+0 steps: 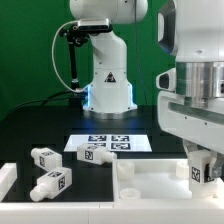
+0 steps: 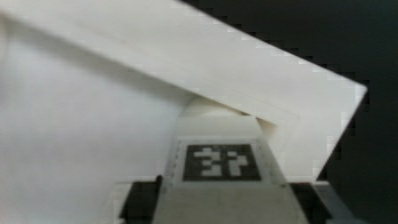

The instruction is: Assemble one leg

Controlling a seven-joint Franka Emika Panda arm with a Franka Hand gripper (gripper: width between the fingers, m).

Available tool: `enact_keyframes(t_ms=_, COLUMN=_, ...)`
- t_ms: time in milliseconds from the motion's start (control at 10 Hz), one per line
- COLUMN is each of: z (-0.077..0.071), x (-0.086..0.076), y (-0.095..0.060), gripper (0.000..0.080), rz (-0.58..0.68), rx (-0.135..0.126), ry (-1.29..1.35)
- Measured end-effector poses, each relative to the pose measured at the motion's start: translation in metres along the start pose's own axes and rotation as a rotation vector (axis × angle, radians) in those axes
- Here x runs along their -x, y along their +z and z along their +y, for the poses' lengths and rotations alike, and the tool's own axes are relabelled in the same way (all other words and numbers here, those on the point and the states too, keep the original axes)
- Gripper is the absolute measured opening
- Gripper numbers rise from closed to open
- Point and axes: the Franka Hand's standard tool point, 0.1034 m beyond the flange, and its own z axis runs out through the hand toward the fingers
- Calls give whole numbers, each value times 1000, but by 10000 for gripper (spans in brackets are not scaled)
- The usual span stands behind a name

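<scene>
My end effector (image 1: 203, 172) grips a tagged leg (image 2: 226, 160) against the white tabletop (image 2: 107, 110); three other legs (image 1: 50, 157) lie loose on the bench (image 1: 40, 125), so attachment seems unfinished.

Exterior camera faces arm; wrist camera close-up.

Black table (image 1: 40, 125) carrying marker board (image 1: 110, 143), three tagged white legs (image 1: 45, 157) (image 1: 93, 154) (image 1: 52, 183), and a white tabletop (image 1: 150, 185) alongside.
</scene>
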Motion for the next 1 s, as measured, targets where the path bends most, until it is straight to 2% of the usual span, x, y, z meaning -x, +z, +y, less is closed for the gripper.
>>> enact_keyframes(t_ms=100, z=-1, x=1, y=0, gripper=284, rz=-11, rx=-9, ry=110)
enact_keyframes(t_ms=200, z=-4, x=6, y=0, gripper=284, rz=-30, rx=-40, ry=399)
enact_keyframes(t_ms=400, z=-4, x=5, y=1, gripper=293, rz=-29, rx=-44, ry=448)
enact_keyframes(t_ms=500, z=-4, x=4, y=0, gripper=293, rz=-23, rx=-44, ry=327)
enact_keyframes(t_ms=600, z=-5, x=2, y=-1, gripper=467, rz=-20, rx=-46, ry=168)
enact_keyframes(t_ms=700, z=-6, x=-3, y=-2, gripper=467, rz=-14, rx=-56, ry=-39)
enact_keyframes(t_ms=800, z=-6, x=-5, y=-3, gripper=606, rz=-8, rx=-65, ry=-262)
enact_keyframes(t_ms=1000, z=-1, x=9, y=-1, gripper=636, rz=7, rx=-84, ry=-409)
